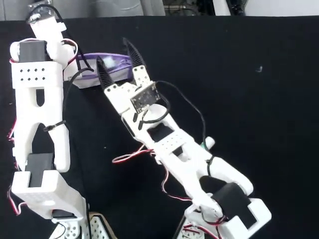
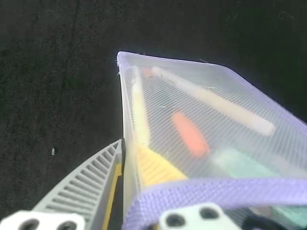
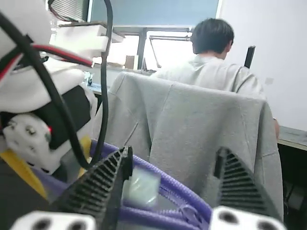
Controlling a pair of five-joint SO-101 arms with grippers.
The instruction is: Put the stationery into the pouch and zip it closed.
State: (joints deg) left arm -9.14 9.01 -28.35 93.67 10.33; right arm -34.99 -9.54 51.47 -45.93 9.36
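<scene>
Pouch point(image 1: 117, 63) first, seen from the high camera: a purple-edged bag on the black table point(image 1: 249, 99), lying crosswise between the two black fingers of my right gripper point(image 1: 113, 54). Those fingers are spread wide. One finger point(image 1: 104, 74) is over the mouth of the bag and the other is at its right end, and neither one pinches it. My left arm point(image 1: 37, 84) reaches to the bag's other end, and its wrist hides the grip there.

From my left wrist, the pouch point(image 2: 201, 120) runs straight out ahead of my left gripper point(image 2: 121, 149). My ribbed grey finger point(image 2: 91, 187) lies flat against one side wall, and the purple hem passes just in front of my palm. As far as I can see, I am clamped on this end. Through the mesh I see the stationery inside: a long white pen point(image 2: 216, 105), an orange piece point(image 2: 189, 134), a yellow piece point(image 2: 153, 167) nearest my finger and something green point(image 2: 235, 163).

From my right wrist, the bag's purple rim point(image 3: 182, 191) curves across between my parted fingers, close under them. A small pale translucent tab point(image 3: 141, 187) sits just beside one fingertip point(image 3: 115, 177). My left arm's white and yellow wrist point(image 3: 33, 139) is right beside that same finger. A grey jacket point(image 3: 201, 129) hangs over a chair beyond.
</scene>
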